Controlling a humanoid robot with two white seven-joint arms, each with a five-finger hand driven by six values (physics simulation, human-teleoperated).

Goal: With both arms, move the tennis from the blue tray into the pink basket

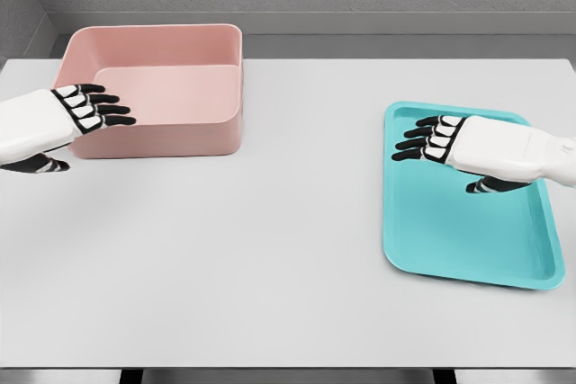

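The table (270, 249) is the landmark: a wide white top filling the view. At its far left stands the basket (207, 69), pink, deep-walled, and nothing shows inside. At the table's right lies the tray (450, 240), turquoise, shallow, with a low rim; its visible floor is bare.

The left hand (90, 107) comes in over the table's left edge and hangs in front of the basket's near left corner, fingers extended and loosely spread, gripping nothing. It seems parked there to meet or steady the basket when the ball arrives, as the task calls for both arms.

The right hand (432, 139) reaches in from the table's right side and sits over the tray's far half, palm down, fingers stretched toward the table's middle, thumb tucked under. It looks open, and no ball shows between the fingers.

The tennis ball itself is not visible anywhere on the table. It may be hidden beneath the right palm, which would explain the hand's position, but that cannot be told.
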